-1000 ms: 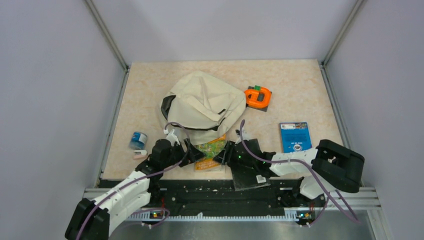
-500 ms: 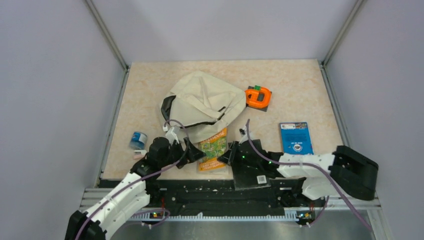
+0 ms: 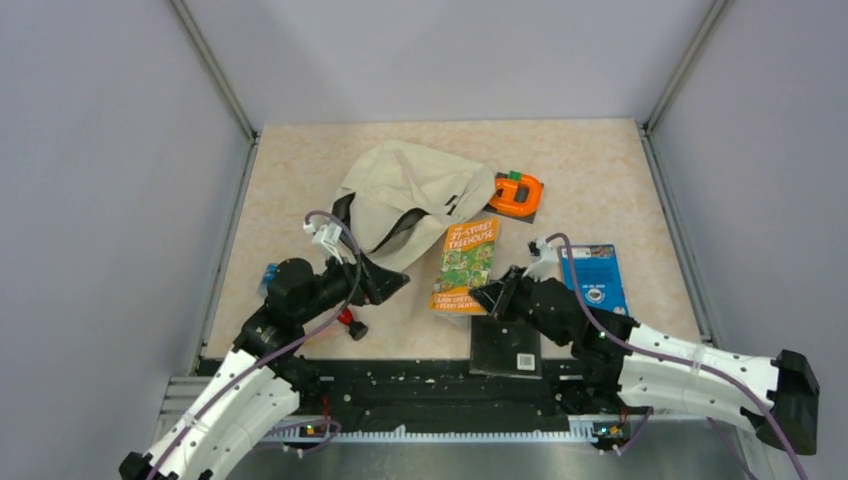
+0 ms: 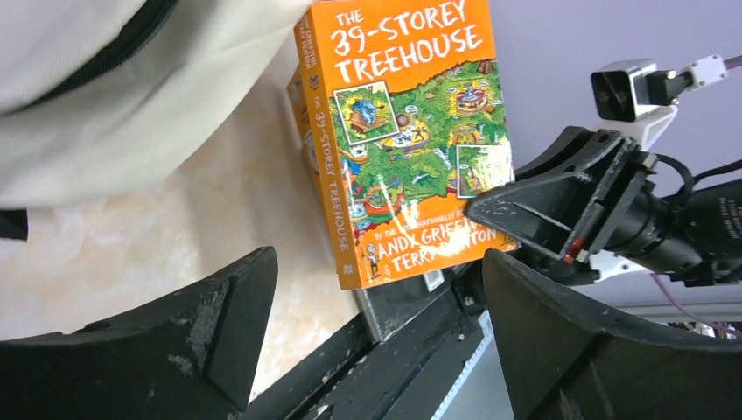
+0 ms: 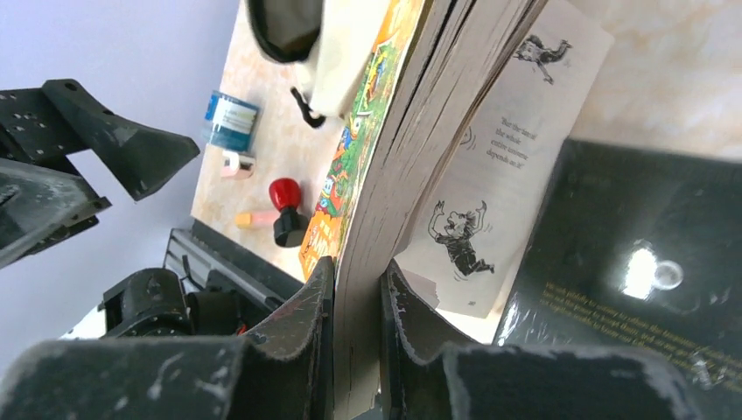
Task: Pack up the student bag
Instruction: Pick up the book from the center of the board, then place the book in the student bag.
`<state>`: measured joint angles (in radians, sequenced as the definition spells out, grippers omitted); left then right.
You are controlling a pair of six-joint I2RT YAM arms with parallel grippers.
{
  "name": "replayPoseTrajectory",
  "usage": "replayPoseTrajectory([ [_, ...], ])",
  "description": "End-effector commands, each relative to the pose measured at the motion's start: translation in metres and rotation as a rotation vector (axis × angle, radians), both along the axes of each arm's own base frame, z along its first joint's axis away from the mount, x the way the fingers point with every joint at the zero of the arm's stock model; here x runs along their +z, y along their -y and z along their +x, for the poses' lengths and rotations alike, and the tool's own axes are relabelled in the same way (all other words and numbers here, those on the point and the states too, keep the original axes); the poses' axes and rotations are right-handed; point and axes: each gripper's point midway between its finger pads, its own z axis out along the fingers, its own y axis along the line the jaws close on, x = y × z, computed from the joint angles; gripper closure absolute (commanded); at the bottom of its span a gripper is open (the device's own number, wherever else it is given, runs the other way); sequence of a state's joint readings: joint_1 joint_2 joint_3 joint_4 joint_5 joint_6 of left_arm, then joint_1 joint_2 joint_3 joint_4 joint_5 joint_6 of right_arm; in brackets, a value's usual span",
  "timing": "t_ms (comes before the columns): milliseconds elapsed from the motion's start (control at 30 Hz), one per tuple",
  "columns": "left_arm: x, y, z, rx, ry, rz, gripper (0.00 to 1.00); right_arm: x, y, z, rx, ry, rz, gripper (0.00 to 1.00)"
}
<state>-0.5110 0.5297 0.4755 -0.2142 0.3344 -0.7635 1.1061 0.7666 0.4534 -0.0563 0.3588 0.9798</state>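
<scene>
Book [image 3: 466, 262] moved right, clamped in right tool [image 3: 491, 298], left tool [image 3: 395, 285] released, student bag [image 3: 410, 190] adjacent

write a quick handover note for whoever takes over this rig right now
Left gripper: open, empty, by the bag's mouth.
Right gripper: shut on the orange book at its near edge. The book is beside the student bag, not in it.
Done: nothing visibly packed; the bag's inside can't be seen.
Left: book into the bag, then the black booklet, blue booklet, orange item and red-capped item.
</scene>
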Motion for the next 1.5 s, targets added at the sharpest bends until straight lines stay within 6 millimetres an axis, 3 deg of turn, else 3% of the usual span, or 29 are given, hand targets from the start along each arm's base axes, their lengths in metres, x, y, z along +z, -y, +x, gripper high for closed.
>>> replayPoseTrajectory([
  [0,0.059,0.010,0.006,-0.038,0.162,-0.085,0.07,0.134,0.007,0.021,-0.078,0.323,0.209,1.00],
  [167,0.093,0.021,0.011,-0.074,0.228,-0.161,0.06,0.183,0.005,0.015,-0.014,0.480,0.235,1.00],
  [300,0.109,0.028,0.016,-0.095,0.254,-0.204,0.06,0.207,0.001,0.007,0.038,0.568,0.274,1.00],
  [433,0.125,0.032,0.018,-0.111,0.305,-0.250,0.05,0.220,-0.012,-0.007,0.144,0.639,0.305,1.00],
  [733,0.145,0.043,0.017,-0.175,0.367,-0.317,0.04,0.224,-0.043,-0.043,0.403,0.721,0.350,1.00],
  [800,0.149,0.044,0.014,-0.196,0.385,-0.332,0.13,0.220,-0.051,-0.048,0.452,0.720,0.340,1.00],
  [967,0.143,0.040,0.014,-0.173,0.411,-0.323,0.60,0.196,-0.057,-0.031,0.406,0.664,0.231,1.00],
  [1067,0.130,0.030,0.023,-0.093,0.391,-0.259,0.78,0.181,-0.044,-0.004,0.267,0.633,0.115,0.77],
  [1133,0.122,0.022,0.028,-0.030,0.367,-0.218,0.89,0.177,-0.031,0.011,0.178,0.623,0.047,0.54],
  [1233,0.114,0.008,0.036,0.056,0.345,-0.148,0.95,0.178,-0.011,0.028,0.070,0.639,-0.054,0.25],
  [1333,0.108,-0.003,0.040,0.113,0.322,-0.092,0.95,0.182,0.006,0.041,0.000,0.670,-0.137,0.11],
  [1467,0.085,-0.030,0.058,0.267,0.240,0.033,0.99,0.181,0.008,0.056,0.022,0.736,-0.197,0.03],
])
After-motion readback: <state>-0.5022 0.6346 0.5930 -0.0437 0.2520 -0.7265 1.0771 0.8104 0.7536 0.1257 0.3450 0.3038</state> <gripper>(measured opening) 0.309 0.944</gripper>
